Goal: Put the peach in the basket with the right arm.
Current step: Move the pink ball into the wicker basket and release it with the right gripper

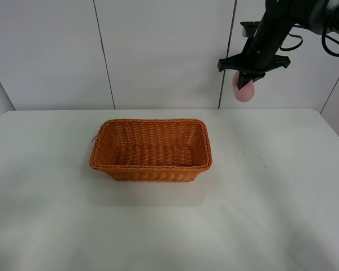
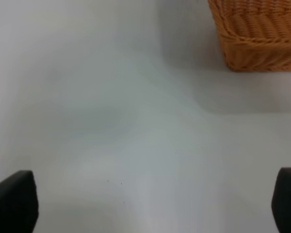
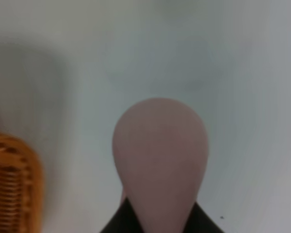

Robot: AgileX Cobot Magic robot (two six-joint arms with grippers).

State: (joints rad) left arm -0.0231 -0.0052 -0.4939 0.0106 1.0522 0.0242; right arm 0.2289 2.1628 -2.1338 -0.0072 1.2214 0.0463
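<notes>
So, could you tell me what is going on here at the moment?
The right gripper holds the peach in the air, above the table and off to the right of the basket. The basket sits empty on the table, so the peach has yet to go in. The left gripper is open over the table, holding nothing.

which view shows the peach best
The right wrist view: the peach sits in the lower middle of the frame, close up. The exterior high view shows it small, partly hidden under the right pincer. The left wrist view lacks it.
</notes>
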